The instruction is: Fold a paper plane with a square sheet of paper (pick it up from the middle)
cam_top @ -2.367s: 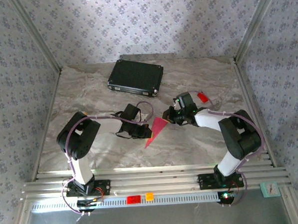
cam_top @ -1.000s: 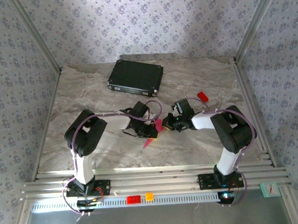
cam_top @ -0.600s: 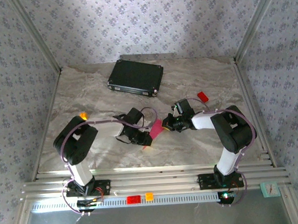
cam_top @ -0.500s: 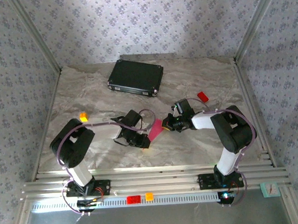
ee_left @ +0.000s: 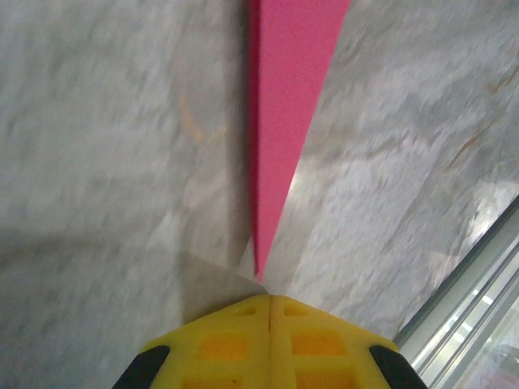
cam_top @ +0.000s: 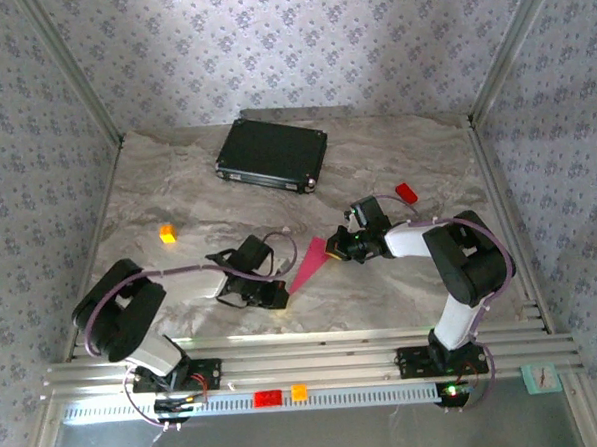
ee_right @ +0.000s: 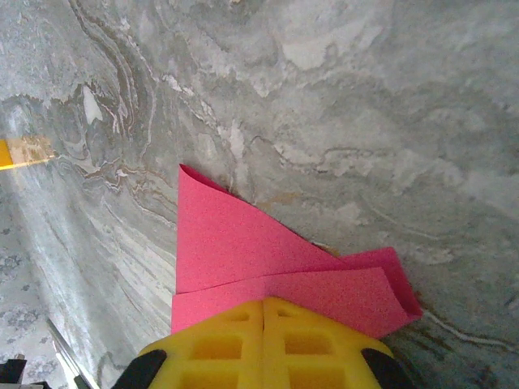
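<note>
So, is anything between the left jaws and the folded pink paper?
Nothing visible. The shut left jaws sit at the pointed tip of the pink paper, on bare marble; the orange cube lies well aside.

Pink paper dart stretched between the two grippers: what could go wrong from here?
1. The slim tip of the magenta paper plane lies just ahead of the shut yellow fingertips of the left gripper, not between them; pushing forward could crumple it.
2. At the wide end, by the shut right gripper, the folded layers splay apart; the crease may spring open once released.
</note>
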Controlling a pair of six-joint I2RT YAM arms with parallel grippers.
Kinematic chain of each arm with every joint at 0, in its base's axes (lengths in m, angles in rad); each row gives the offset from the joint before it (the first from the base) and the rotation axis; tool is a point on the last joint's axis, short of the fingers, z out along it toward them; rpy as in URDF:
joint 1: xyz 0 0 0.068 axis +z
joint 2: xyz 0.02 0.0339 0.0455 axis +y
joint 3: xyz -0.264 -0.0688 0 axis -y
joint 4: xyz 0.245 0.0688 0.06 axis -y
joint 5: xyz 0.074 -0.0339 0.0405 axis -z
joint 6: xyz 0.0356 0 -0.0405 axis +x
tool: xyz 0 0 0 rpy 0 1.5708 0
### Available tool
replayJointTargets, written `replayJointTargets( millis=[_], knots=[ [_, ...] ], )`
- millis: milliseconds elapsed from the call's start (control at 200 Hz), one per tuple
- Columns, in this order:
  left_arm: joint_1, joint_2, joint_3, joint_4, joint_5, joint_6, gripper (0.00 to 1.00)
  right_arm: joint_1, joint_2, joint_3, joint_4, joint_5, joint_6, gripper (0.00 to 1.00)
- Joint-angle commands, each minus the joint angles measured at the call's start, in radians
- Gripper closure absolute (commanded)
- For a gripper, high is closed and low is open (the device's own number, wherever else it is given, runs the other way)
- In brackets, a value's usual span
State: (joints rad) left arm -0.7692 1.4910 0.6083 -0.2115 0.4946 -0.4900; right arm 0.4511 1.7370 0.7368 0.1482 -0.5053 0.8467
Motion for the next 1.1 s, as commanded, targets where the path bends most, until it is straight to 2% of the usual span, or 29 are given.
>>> replayJointTargets(
  millis=[0,150,250,385,530,770,959,1094],
  knots=[
    [-0.010,-0.087,-0.007,-0.068,-0.022,-0.050,0.94,-0.012,0.020,-0.003,-0.120,0.066,-0.033,1.00],
    [0.009,-0.061,0.105,-0.034,-0.008,-0.027,0.93,-0.014,0.018,0.014,-0.121,0.051,-0.037,0.99],
    [0.027,0.039,0.196,0.002,0.018,-0.002,0.91,-0.014,0.007,0.015,-0.117,0.053,-0.036,0.99],
    [0.045,0.230,0.353,0.010,0.110,0.023,0.88,-0.020,0.012,0.013,-0.108,0.032,-0.036,0.98],
    [0.042,0.398,0.473,-0.031,0.124,0.021,0.95,-0.017,-0.006,0.012,-0.103,0.033,-0.030,0.98],
    [0.039,0.469,0.473,-0.053,0.096,0.016,0.99,-0.023,-0.056,0.051,-0.089,0.002,-0.021,0.96],
    [0.038,0.472,0.427,-0.041,0.085,0.001,1.00,-0.044,-0.153,0.001,-0.098,0.097,0.015,0.96],
    [0.038,0.471,0.420,-0.032,0.083,-0.013,1.00,-0.045,-0.135,-0.028,-0.027,0.040,0.020,0.96]
  ],
)
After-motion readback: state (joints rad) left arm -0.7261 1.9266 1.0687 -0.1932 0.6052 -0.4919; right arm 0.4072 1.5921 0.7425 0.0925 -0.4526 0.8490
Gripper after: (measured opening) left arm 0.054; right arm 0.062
